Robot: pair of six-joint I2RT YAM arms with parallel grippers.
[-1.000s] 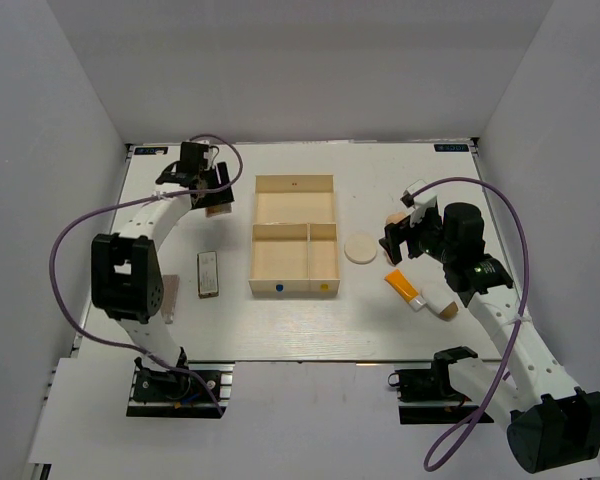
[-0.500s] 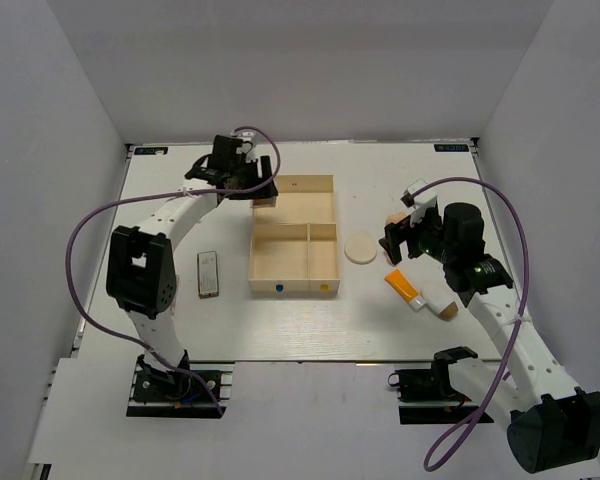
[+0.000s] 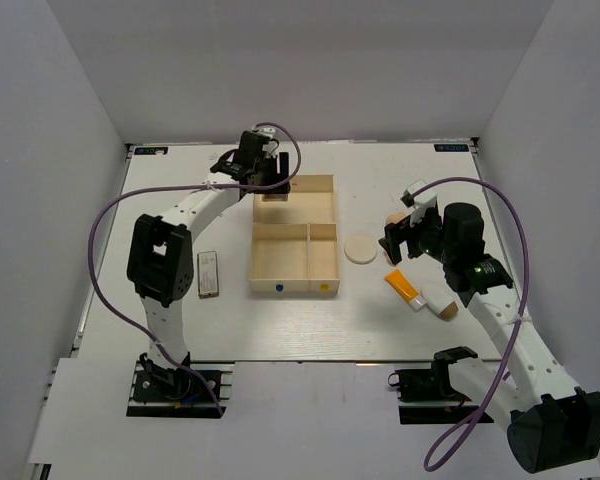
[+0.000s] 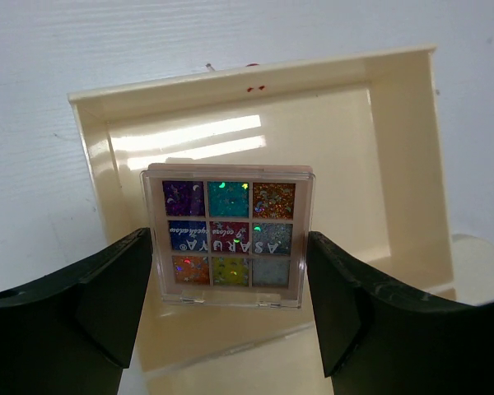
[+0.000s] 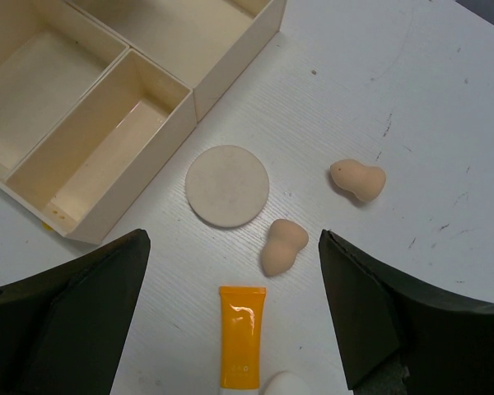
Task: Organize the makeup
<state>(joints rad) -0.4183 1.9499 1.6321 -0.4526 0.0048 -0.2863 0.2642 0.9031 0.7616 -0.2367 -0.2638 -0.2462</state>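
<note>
The left arm (image 3: pixel 195 205) has swung right from the table's far-left corner, so the left gripper (image 4: pixel 228 263), clamped on the sides of the nine-pan glitter palette (image 4: pixel 229 234), now hangs over the tray's (image 4: pixel 255 84) large far compartment. The right gripper (image 5: pixel 232 239) has not moved. It is spread wide and empty above the round pad (image 5: pixel 227 186), orange tube (image 5: pixel 241 336) and two sponges (image 5: pixel 283 247) (image 5: pixel 358 180), while a second palette (image 3: pixel 209 274) lies left of the tray.
</note>
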